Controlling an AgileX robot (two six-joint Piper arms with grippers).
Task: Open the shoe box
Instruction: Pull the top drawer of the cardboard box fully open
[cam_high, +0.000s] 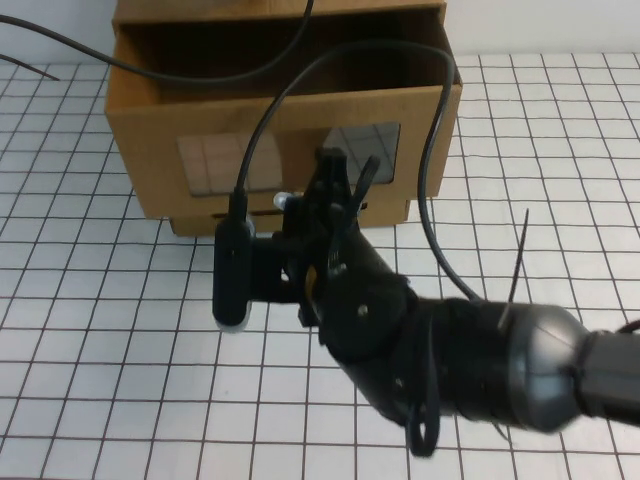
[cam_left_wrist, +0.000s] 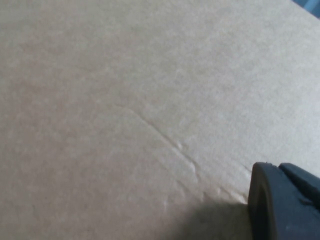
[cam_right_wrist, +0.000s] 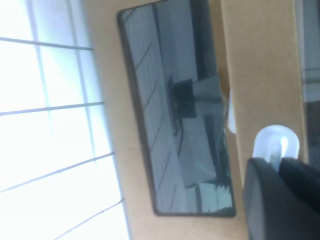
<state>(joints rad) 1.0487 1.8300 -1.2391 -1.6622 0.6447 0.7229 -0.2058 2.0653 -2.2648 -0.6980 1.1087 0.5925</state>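
Note:
The brown cardboard shoe box (cam_high: 150, 150) stands at the far middle of the table, its top showing a dark inside and its front panel carrying two clear windows (cam_high: 365, 150). My right gripper (cam_high: 300, 202) is at the lower front of the box. In the right wrist view it (cam_right_wrist: 279, 161) is shut on a small white pull tab (cam_right_wrist: 276, 141) beside the dark window (cam_right_wrist: 175, 110). The left gripper (cam_left_wrist: 281, 170) shows only as a dark tip pressed close to plain cardboard (cam_left_wrist: 125, 100); the left arm is hidden in the high view.
White table with a black grid (cam_high: 80, 330) spreads round the box. Black cables (cam_high: 430, 180) loop over the box and down past the right arm, whose bulky body (cam_high: 450, 360) fills the near right.

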